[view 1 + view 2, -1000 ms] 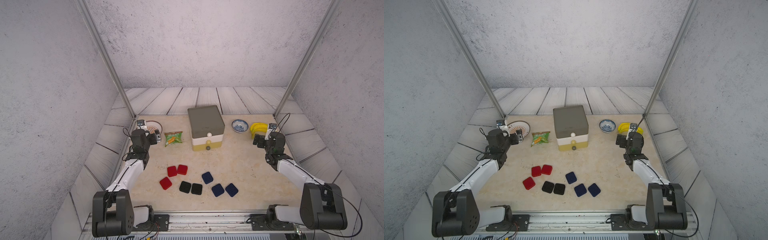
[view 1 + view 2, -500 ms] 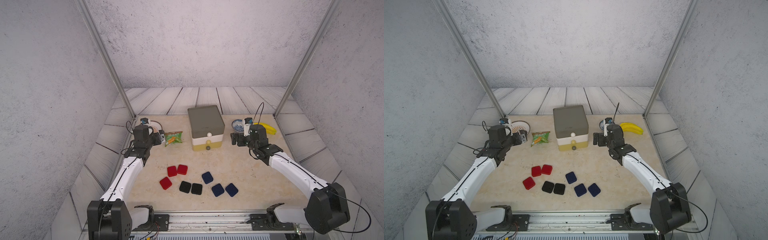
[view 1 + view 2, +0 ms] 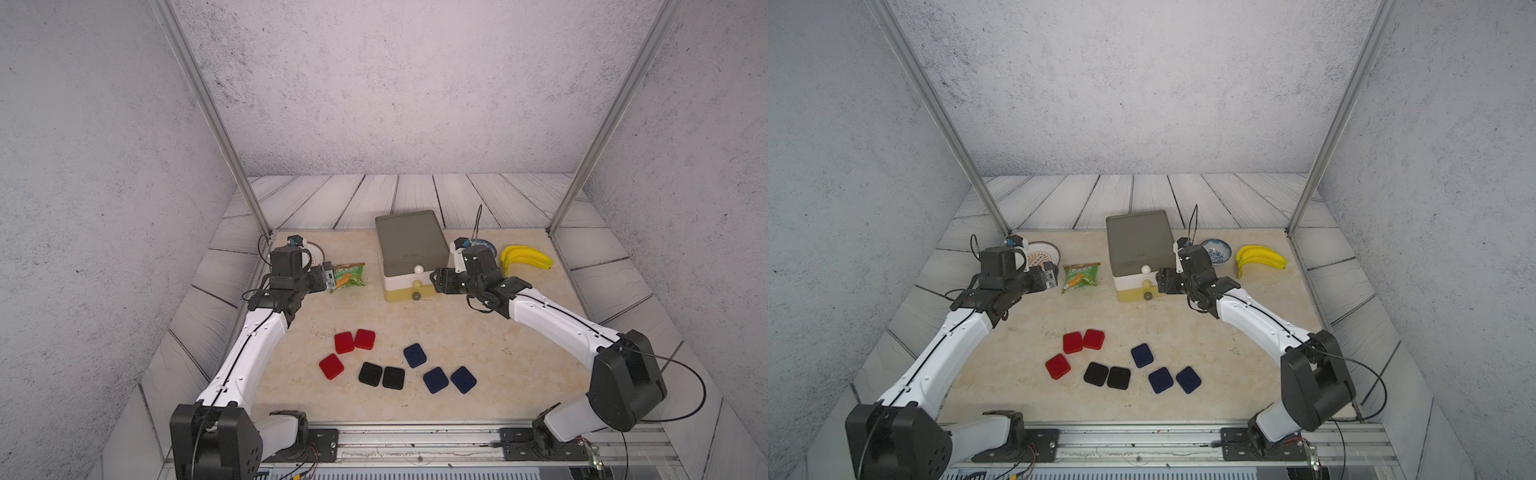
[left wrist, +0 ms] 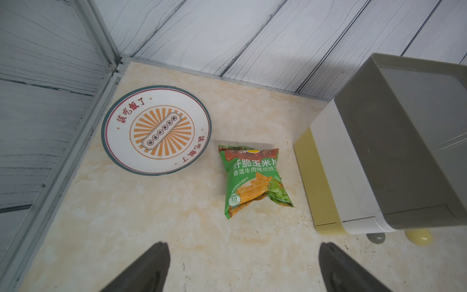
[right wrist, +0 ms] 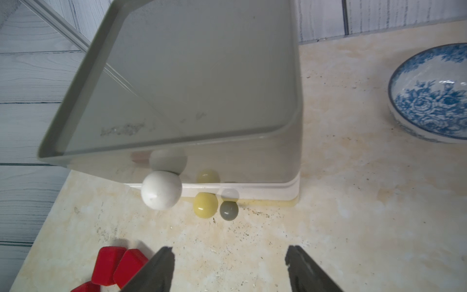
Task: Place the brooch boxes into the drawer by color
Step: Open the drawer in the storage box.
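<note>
The drawer (image 4: pixel 394 141) is cropped by the left wrist view's edge, fronts unseen. Left of the drawer, the plate (image 3: pixel 1044 254) sits partly behind the left arm (image 3: pixel 1000 266). Right of it, the bowl (image 3: pixel 487 244) — a sliver past the right arm (image 3: pixel 478 262) in a top view. Before the drawer, red brooch boxes (image 5: pixel 108 263) — cropped in the right wrist view.

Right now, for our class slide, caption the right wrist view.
Open right end effector hovers before the drawer and its three knobs; red brooch boxes nearby.
</note>
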Controlling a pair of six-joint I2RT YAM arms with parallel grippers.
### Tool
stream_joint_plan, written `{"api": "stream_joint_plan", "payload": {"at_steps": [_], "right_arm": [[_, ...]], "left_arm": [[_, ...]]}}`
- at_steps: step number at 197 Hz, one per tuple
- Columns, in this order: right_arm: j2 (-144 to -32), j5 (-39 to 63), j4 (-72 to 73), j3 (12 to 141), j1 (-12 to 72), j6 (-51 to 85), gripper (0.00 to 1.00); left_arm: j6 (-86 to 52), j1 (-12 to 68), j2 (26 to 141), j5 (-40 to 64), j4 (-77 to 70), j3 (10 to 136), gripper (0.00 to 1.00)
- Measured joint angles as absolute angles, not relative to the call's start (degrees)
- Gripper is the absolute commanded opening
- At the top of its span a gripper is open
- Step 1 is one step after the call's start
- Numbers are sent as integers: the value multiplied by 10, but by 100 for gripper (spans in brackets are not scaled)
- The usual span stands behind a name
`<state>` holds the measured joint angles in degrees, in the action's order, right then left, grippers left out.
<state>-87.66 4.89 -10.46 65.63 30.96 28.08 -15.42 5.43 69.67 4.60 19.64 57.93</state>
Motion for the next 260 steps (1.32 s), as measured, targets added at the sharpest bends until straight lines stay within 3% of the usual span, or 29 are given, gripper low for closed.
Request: {"api": "stream_joint_plan", "payload": {"at_steps": [75, 144, 237, 260], "right_arm": [[-945, 84, -105, 734, 332, 301, 69], [-995, 89, -114, 778, 342, 312, 55], [-1004, 69, -118, 785, 354, 326, 14], [-1004, 65, -118, 785, 358, 326, 8]], "left_arm": [[-151, 54, 697, 45, 210, 579, 98], [-143, 54, 698, 42, 213, 579, 98], [-139, 54, 714, 37, 228, 586, 98], [-139, 54, 711, 33, 228, 586, 99]]}}
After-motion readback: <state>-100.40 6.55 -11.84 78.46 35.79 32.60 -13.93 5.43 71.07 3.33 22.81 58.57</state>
